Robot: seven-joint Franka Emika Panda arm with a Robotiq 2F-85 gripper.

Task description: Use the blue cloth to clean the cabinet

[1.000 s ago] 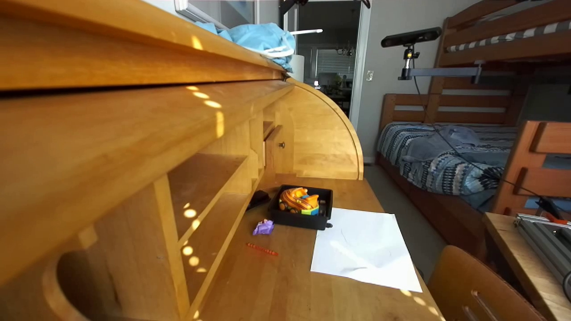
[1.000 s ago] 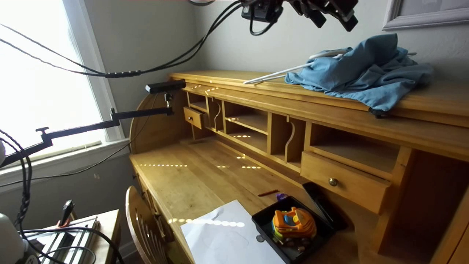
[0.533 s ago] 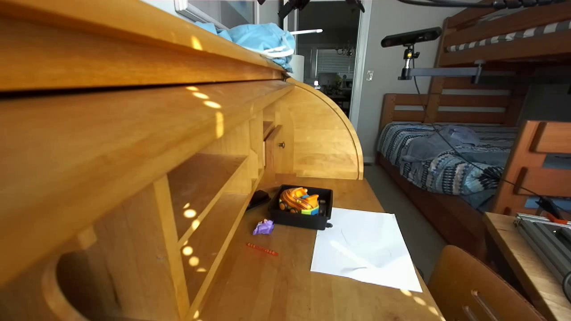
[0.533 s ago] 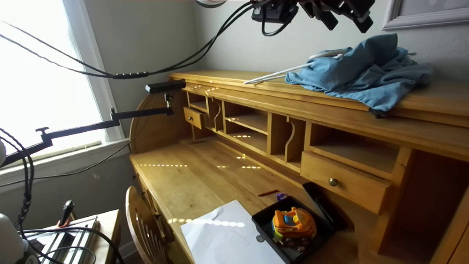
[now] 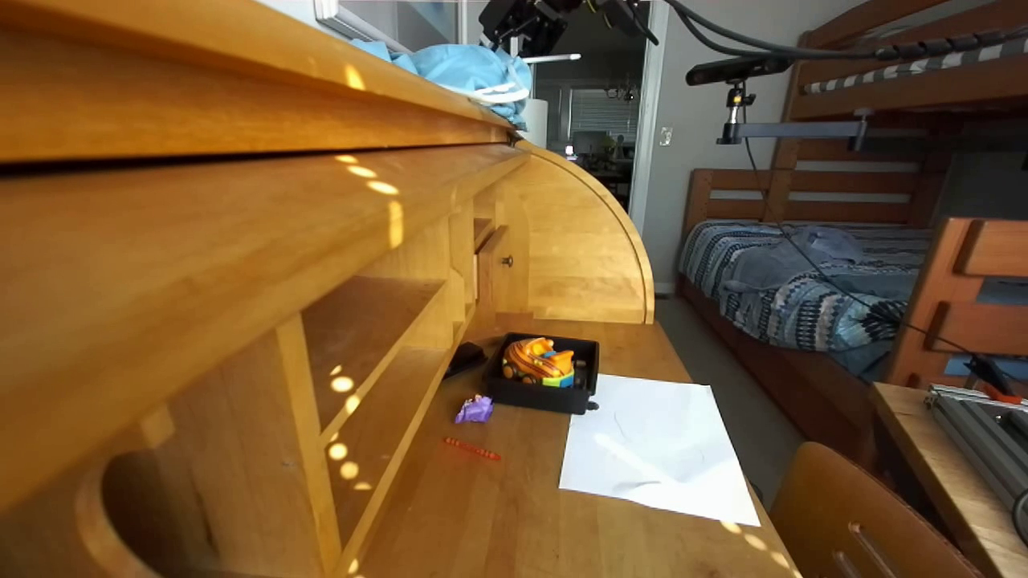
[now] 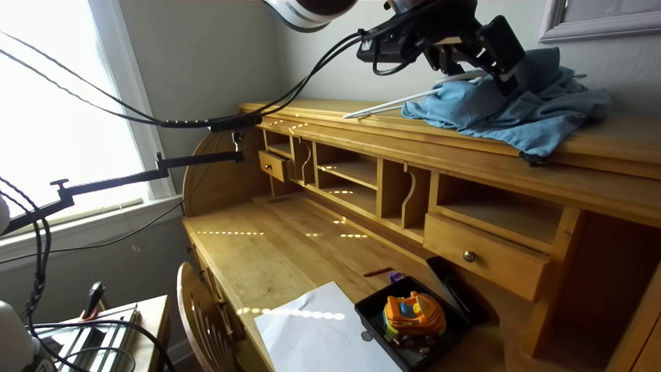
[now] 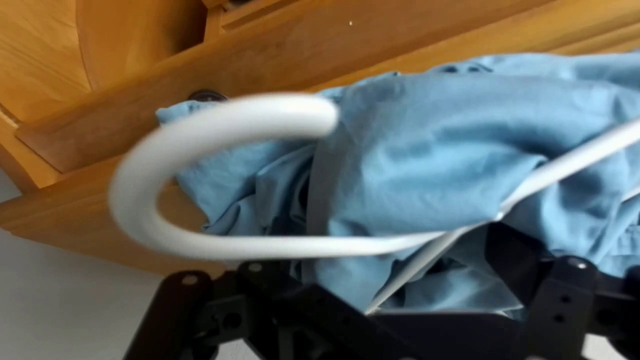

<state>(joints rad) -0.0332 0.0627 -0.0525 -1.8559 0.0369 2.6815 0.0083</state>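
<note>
The blue cloth (image 6: 552,124) lies crumpled on top of the wooden cabinet (image 6: 356,137), a desk with cubbies, and hangs a little over its front edge. It also shows in an exterior view (image 5: 458,66) and fills much of the wrist view (image 7: 425,185). A white hanger (image 6: 397,102) lies tangled in the cloth; its hook (image 7: 145,175) is close in the wrist view. My gripper (image 6: 481,78) is open, just above the cloth and hanger. In the wrist view its fingers (image 7: 420,240) are apart, with cloth and hanger rods below and between them. Contact cannot be told.
On the desktop lie a black tray (image 6: 369,305) with an orange toy car (image 6: 413,315), a white paper (image 6: 320,330), a red crayon (image 6: 378,272) and a purple item (image 5: 475,409). A drawer (image 6: 485,256) sticks out. A picture frame (image 6: 599,28) hangs behind the cloth.
My gripper has come down and moved toward the cloth, and now overlaps it in both exterior views. The cable has shifted with the arm. The cloth and hanger have not moved.
</note>
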